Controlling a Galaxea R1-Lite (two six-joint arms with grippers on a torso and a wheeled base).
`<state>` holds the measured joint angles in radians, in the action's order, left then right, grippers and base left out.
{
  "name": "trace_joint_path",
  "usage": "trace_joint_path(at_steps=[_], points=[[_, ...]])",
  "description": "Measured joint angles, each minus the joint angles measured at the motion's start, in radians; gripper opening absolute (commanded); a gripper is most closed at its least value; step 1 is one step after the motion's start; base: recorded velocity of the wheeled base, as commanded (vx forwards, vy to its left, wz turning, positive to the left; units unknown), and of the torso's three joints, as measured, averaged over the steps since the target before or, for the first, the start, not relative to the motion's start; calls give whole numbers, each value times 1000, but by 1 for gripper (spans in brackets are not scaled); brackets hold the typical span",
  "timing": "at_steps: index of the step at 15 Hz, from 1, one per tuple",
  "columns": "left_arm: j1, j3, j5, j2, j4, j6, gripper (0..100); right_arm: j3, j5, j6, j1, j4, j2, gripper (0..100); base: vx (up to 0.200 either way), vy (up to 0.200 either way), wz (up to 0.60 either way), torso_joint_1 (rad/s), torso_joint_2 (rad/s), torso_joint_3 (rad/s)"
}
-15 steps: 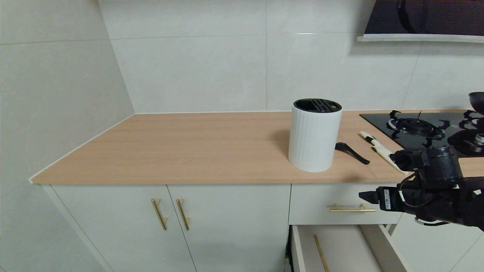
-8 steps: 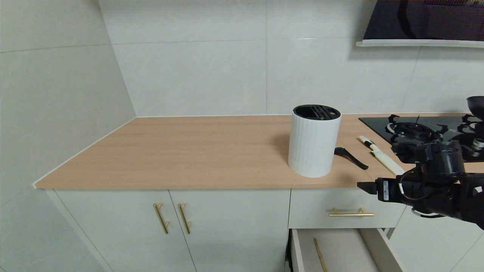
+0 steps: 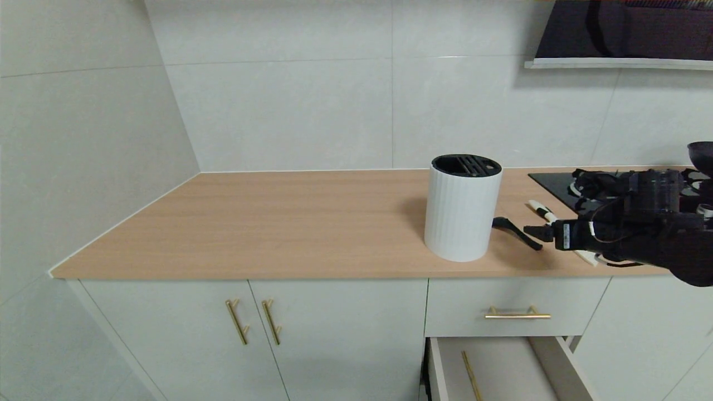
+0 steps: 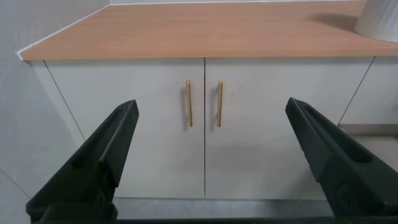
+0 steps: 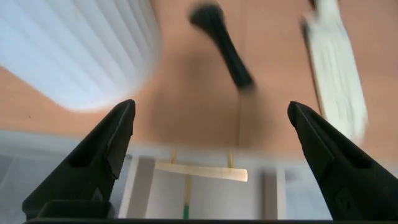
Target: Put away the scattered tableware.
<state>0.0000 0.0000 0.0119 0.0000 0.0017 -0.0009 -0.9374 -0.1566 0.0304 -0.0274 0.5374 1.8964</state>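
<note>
The right gripper (image 3: 535, 230) hovers low over the counter (image 3: 278, 223), jaws spread wide, likely to straddle the black utensil (image 3: 515, 228). This lies at 3 o'clock from the holder (image 3: 462, 209), close enough for a short lift into it. The knife (image 3: 541, 210) lies just beyond, at 2 o'clock. The left gripper (image 4: 211, 106), also wide open, faces the cupboard doors (image 4: 155, 124), probably parked clear.
</note>
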Motion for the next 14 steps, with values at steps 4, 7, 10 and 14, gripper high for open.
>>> trace_joint_path(at_steps=[4, 7, 10, 14], points=[[0, 0, 0, 0, 0, 0, 100, -113, -108, 107, 28, 2, 106, 100, 0, 0, 0, 0, 0, 0], [0, 0, 0, 0, 0, 0, 100, -127, -124, 130, 30, 70, 177, 100, 0, 0, 0, 0, 0, 0], [0, 0, 0, 0, 0, 0, 100, -132, -127, 135, 49, 109, 224, 100, 0, 0, 0, 0, 0, 0], [0, 0, 0, 0, 0, 0, 100, -159, -126, 136, 60, 109, 268, 100, 0, 0, 0, 0, 0, 0]])
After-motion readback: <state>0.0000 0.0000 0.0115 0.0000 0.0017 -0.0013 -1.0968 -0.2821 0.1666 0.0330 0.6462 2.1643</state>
